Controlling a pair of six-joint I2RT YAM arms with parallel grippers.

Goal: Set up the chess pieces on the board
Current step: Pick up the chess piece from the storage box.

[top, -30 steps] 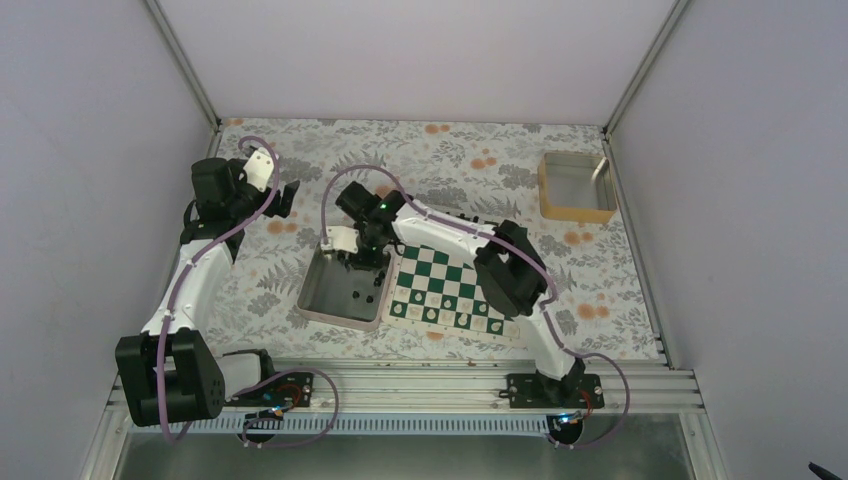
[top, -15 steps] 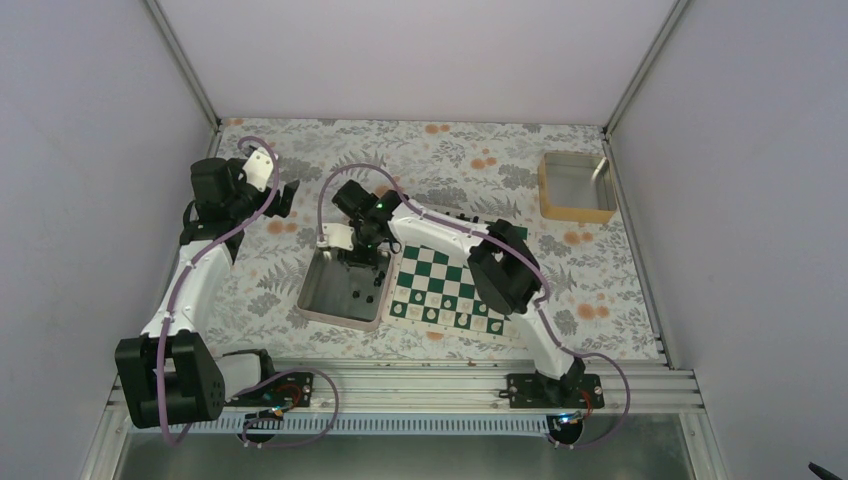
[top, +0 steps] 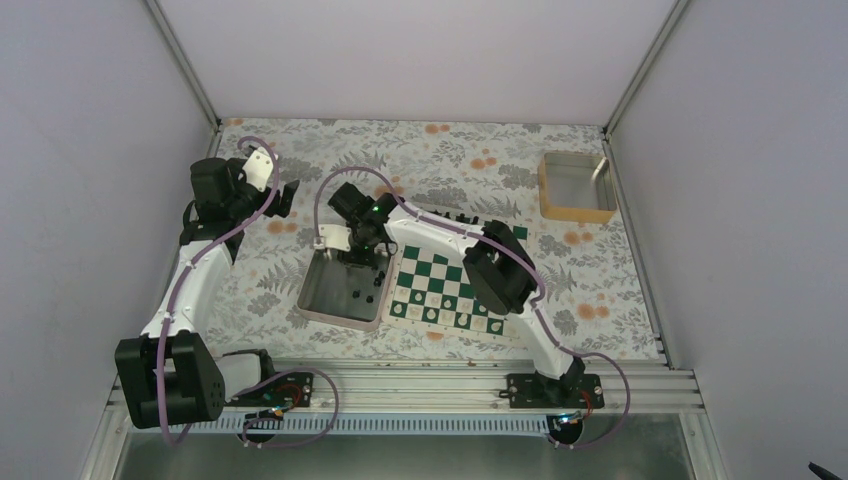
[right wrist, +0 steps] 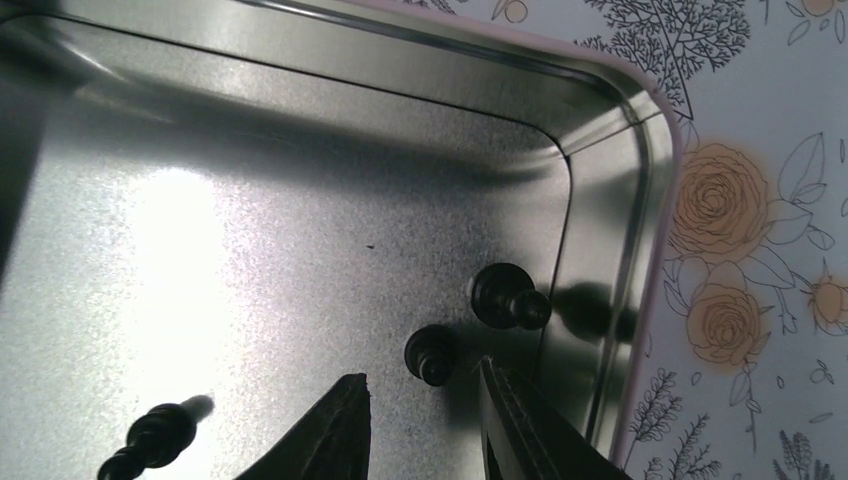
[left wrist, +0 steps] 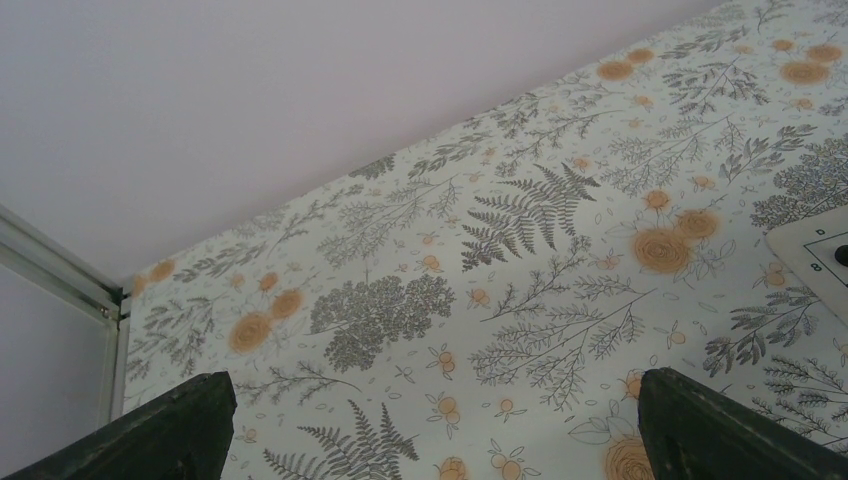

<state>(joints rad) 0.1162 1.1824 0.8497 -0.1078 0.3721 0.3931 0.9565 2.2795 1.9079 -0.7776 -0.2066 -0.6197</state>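
Shifting left over tray (right wrist: 600, 240) | right tool (right wrist: 424, 398) narrowly parted, empty, beside chess pieces (right wrist: 508, 297) | left tool (left wrist: 437, 400) wide, unmoved

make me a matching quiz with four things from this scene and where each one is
Things
1. left gripper
2. right gripper
3. board
4. tan box

Places
A. at the far right corner of the table
B. down inside the metal tray, tips next to black chess pieces
C. flat on the floral cloth, just right of the metal tray
D. above bare floral cloth, jaws wide open

Pairs: 1-D, 2-B, 3-C, 4-A
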